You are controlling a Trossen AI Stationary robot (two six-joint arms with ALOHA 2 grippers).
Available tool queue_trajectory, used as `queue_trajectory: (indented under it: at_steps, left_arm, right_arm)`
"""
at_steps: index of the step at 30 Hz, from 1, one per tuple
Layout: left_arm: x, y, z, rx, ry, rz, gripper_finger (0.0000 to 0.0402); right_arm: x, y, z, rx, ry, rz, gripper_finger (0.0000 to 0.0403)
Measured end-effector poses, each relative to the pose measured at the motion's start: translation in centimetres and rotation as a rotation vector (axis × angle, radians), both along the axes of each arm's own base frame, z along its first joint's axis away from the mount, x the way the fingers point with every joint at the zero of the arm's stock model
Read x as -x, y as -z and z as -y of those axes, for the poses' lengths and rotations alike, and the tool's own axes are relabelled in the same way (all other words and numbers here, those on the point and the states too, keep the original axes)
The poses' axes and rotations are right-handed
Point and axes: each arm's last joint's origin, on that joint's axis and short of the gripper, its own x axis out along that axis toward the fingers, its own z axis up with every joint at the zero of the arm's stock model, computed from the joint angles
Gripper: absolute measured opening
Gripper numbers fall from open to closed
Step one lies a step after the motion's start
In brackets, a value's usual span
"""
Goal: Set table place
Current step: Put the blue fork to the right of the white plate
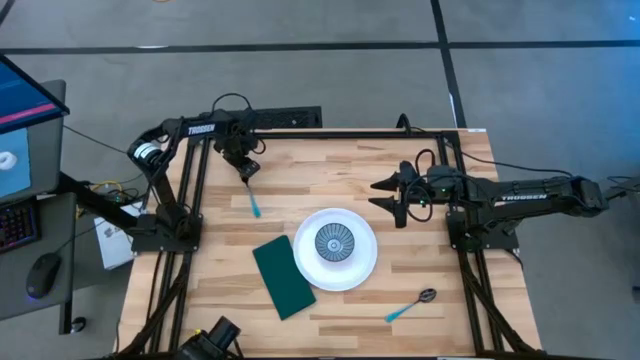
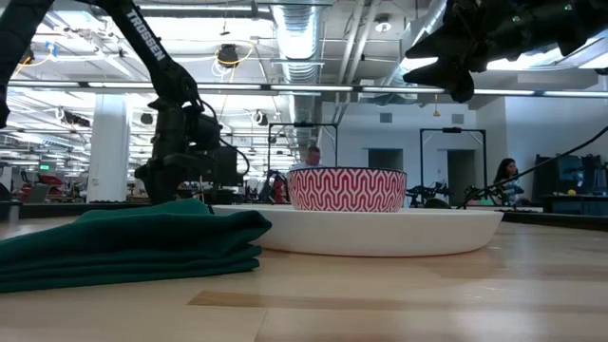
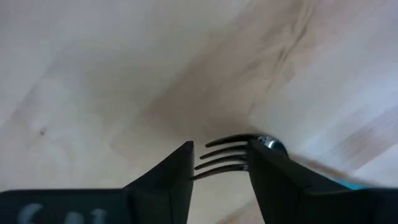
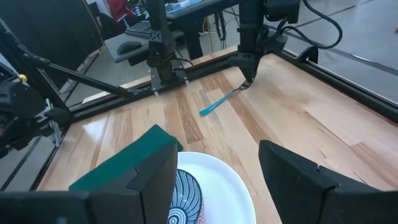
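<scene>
A blue-handled fork (image 1: 254,203) lies flat on the wooden tabletop (image 1: 420,160) at the far left. My left gripper (image 1: 246,172) points down over the fork's head, open, with the tines (image 3: 224,155) showing in the gap between its fingers. A white plate (image 1: 365,265) sits mid-table with a small patterned bowl (image 1: 335,242) on it. A folded dark green napkin (image 1: 283,277) lies just left of the plate. A blue-handled spoon (image 1: 412,305) lies near the front right. My right gripper (image 1: 385,195) hovers open and empty, right of the plate. My left gripper stands over the fork's head from above, with the fork running across the gap from one finger to the other. One finger (image 3: 280,180) covers the fork's neck (image 3: 268,144). I cannot tell whether the fingers touch the fork. The fork lies flat on the table.
Black frame posts and both arm bases stand at the table's left and right edges. Bare wood shows between the fork and the plate and along the far right (image 1: 440,150). A desk with a keyboard and mouse (image 1: 42,272) stands off the table's left.
</scene>
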Motion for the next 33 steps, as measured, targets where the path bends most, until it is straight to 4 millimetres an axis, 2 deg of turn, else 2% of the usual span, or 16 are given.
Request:
queue_trajectory:
  at_steps: [9, 15, 22, 27, 33]
  left_arm:
    - [0.4, -0.1, 0.1, 0.038, -0.002, 0.001, 0.0079]
    - [0.2, -0.2, 0.2, 0.121, -0.016, 0.130, 0.0012]
    - [-0.3, -0.9, -0.4, 0.121, -0.030, 0.207, 0.0002]
    - [-1.1, -2.5, -1.8, 0.048, -0.018, 0.262, 0.0001]
    - [-3.0, -6.5, -3.8, -0.028, 0.019, 0.450, 0.0002]
  right_arm:
    - [0.0, 0.0, 0.0, 0.000, 0.000, -0.005, 0.0249]
    - [0.0, 0.1, 0.0, 0.000, 0.001, -0.005, 0.0249]
    - [0.1, 0.3, 0.0, -0.003, 0.001, -0.028, 0.0249]
    - [0.1, 0.3, 0.0, -0.003, 0.002, -0.029, 0.0249]
    - [0.1, 0.2, 0.3, -0.002, 0.019, -0.027, 0.0249]
